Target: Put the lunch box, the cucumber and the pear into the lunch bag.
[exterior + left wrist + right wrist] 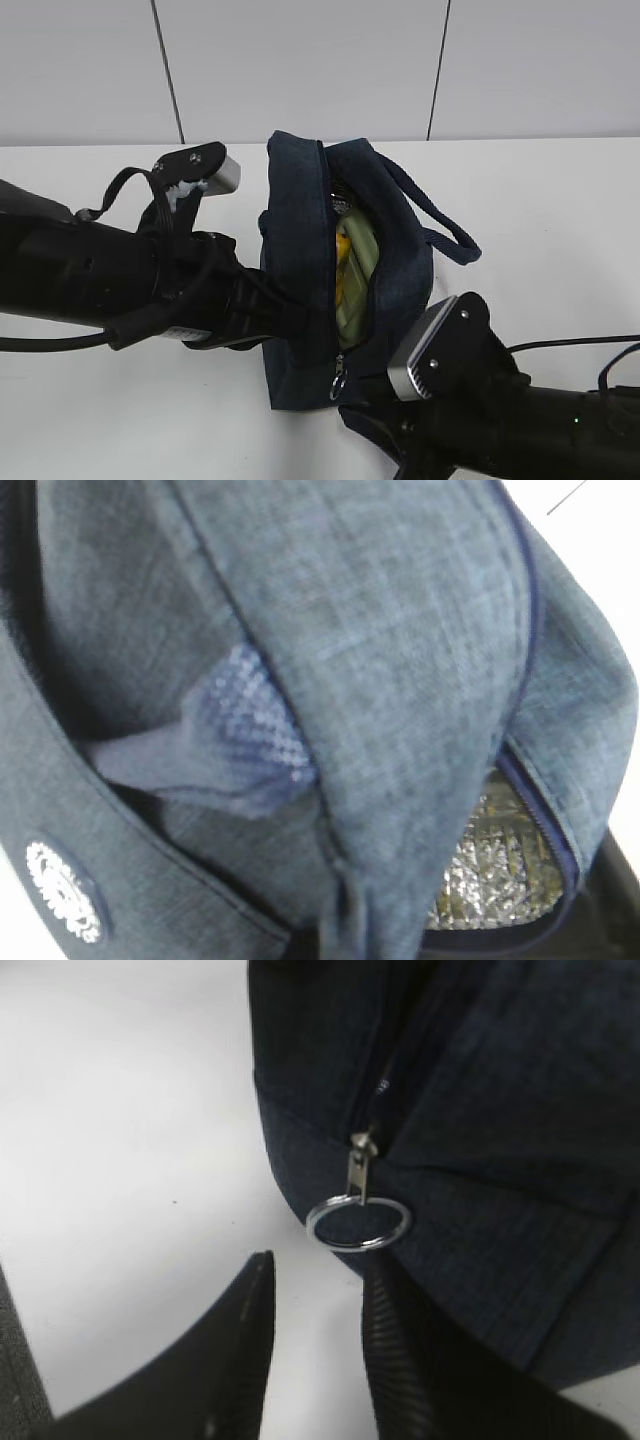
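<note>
The white bench (560,210) carries the lunch bag (295,300), which stands near the middle between the two arms with its zipper mouth gaping upward. Through the gap a pale green lunch box (358,270) stands on edge, with something yellow, probably the pear (342,262), pressed beside it. The cucumber cannot be made out; it may lie deeper in the bag. Silver foil lining (490,880) shows in the left wrist view just inside the opening.

The left pincer (262,322) is pressed against the bag's left wall. Its tips are hidden by fabric, but it is clenched, seemingly pinching the cloth to steady the bag. The right pincer (312,1305) hangs partly released just below the metal ring pull (359,1223) at the near end of the zipper, gripping nothing; one finger (400,1350) lies against the bag's fabric.

The risks, as I judge them: the ring is thin and lies flat against the cloth, so the jaws could close beside it or catch fabric instead. If the left hold slips, a tug on the zipper would drag or tip the soft bag. The lunch box stands high in the mouth, so the zipper could jam on its edge.
</note>
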Controlling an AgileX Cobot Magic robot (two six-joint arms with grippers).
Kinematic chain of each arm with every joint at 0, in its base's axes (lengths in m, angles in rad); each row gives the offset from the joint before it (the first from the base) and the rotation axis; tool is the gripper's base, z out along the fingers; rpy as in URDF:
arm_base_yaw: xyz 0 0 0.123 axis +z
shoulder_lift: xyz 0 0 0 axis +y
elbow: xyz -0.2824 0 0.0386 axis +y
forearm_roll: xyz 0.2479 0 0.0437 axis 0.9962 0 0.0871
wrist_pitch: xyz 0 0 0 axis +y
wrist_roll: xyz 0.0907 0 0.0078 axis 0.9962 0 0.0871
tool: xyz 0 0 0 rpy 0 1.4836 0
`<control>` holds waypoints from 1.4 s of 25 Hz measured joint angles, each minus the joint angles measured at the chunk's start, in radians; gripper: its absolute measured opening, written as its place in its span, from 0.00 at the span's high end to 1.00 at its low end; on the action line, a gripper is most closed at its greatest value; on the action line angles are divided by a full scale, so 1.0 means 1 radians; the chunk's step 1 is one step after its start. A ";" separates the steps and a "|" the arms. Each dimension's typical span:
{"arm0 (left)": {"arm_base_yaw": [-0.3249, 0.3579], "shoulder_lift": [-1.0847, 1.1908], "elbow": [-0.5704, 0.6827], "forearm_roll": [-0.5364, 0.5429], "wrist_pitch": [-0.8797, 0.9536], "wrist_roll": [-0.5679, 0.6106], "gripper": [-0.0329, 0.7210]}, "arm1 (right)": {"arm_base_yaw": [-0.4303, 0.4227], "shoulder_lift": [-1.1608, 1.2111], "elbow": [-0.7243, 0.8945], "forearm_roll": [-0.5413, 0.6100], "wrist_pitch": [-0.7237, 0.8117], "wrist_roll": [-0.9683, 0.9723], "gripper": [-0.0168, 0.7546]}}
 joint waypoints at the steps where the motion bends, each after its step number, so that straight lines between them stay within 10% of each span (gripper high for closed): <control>1: 0.000 0.000 0.000 0.000 0.001 0.000 0.95 | 0.000 0.000 -0.011 -0.002 0.023 0.005 0.66; 35: 0.000 0.000 0.000 0.000 0.007 0.011 0.95 | 0.000 0.096 -0.139 -0.091 0.097 0.145 0.48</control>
